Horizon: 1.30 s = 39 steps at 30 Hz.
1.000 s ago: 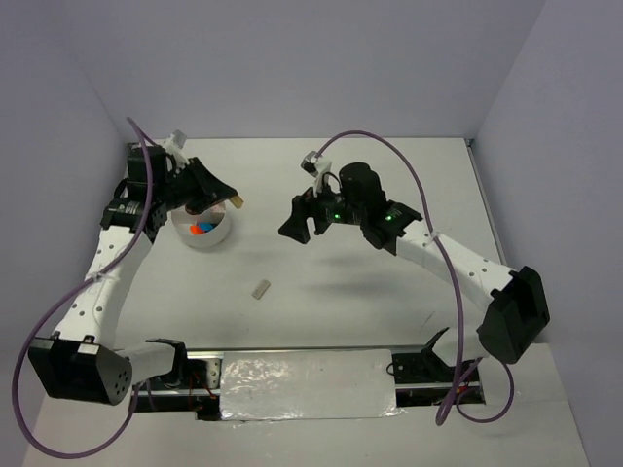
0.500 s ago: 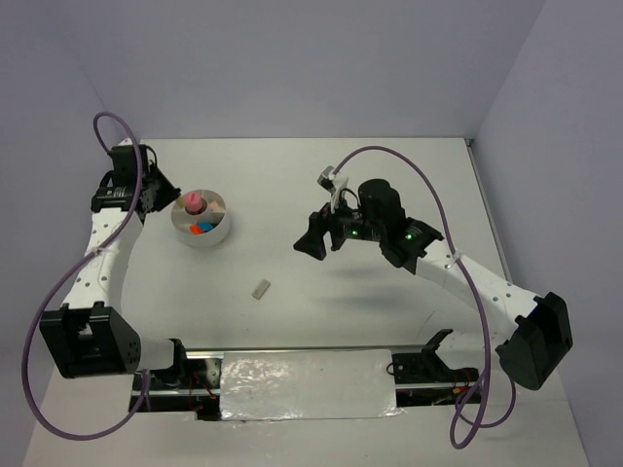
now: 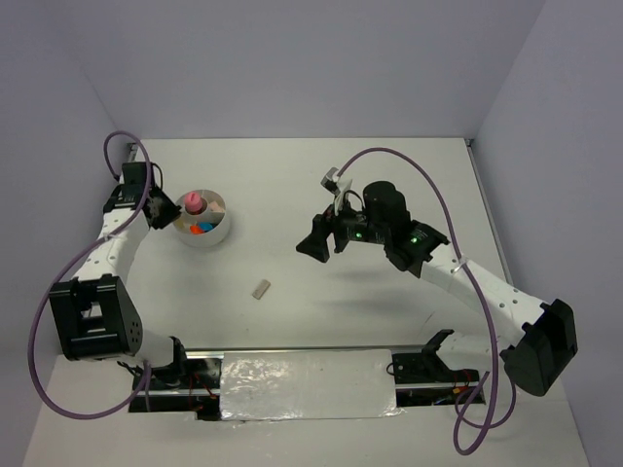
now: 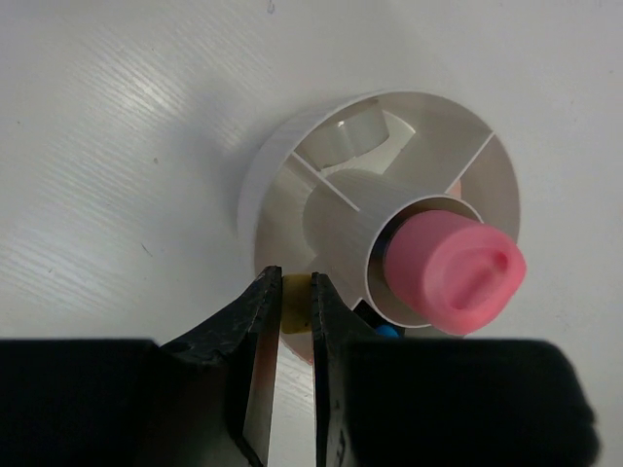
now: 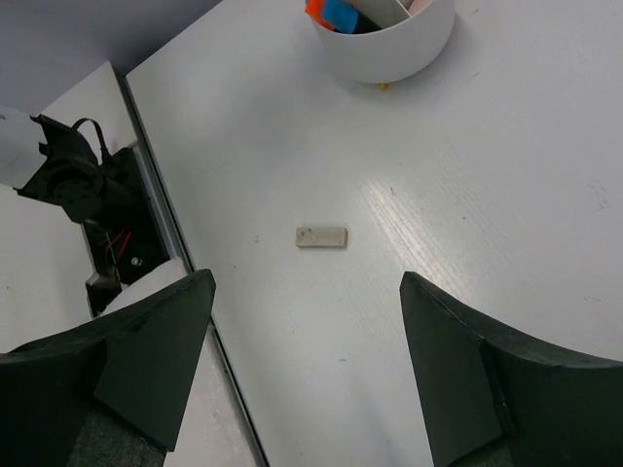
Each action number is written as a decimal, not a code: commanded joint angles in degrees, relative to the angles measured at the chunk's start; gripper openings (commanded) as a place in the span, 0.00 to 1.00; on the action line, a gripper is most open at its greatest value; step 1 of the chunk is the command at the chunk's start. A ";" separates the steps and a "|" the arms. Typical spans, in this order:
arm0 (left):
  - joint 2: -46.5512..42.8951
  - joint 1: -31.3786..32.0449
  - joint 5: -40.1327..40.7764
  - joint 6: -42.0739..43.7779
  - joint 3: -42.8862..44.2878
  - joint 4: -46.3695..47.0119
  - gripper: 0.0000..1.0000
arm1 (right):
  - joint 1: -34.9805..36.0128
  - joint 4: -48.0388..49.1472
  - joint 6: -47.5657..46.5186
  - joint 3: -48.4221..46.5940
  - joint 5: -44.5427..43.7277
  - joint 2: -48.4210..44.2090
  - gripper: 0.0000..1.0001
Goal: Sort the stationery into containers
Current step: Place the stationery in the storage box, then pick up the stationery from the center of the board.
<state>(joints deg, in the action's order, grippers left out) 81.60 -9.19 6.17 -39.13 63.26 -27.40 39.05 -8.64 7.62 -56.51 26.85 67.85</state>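
Observation:
The round white bowl point(image 3: 204, 226) with inner dividers stands at the far left. A pink tube point(image 4: 453, 270) stands upright in its middle, and a clear ring point(image 4: 355, 131) lies in one compartment. Orange and blue pieces point(image 5: 336, 12) lie in another. My left gripper point(image 4: 295, 279) is at the bowl's left rim point(image 3: 165, 209), shut on a small tan block point(image 4: 296, 311). A grey block point(image 3: 260, 288) lies on the table, also in the right wrist view point(image 5: 321, 236). My right gripper point(image 3: 316, 241) hovers open and empty well right of it point(image 5: 307, 292). The markers are not clearly visible.
The table's near edge with a metal rail and cables point(image 5: 97, 209) lies in front of the grey block. The arm bases and a foil-covered strip point(image 3: 307, 384) are at the front. White walls close the back and sides.
My left arm has drawn back from over the bowl to its left rim, still holding the tan block. My right arm has shifted a little to the right.

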 commanded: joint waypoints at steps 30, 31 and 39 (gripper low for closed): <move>-24.55 -0.65 -13.20 4.85 -5.25 -6.96 0.70 | 25.02 -35.91 52.67 -37.35 -46.45 50.26 0.57; -24.82 -0.57 -13.21 5.12 -5.87 -7.58 0.71 | 25.20 -36.00 53.46 -37.79 -46.19 51.14 0.57; -24.65 0.31 -13.12 5.82 -5.61 -7.76 0.74 | 26.08 -37.06 57.33 -37.80 -41.01 57.21 0.51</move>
<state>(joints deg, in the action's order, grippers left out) 56.97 -9.43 -5.87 -34.54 56.25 -35.94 64.47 -42.70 61.98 -93.97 -15.29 122.56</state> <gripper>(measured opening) 0.736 0.523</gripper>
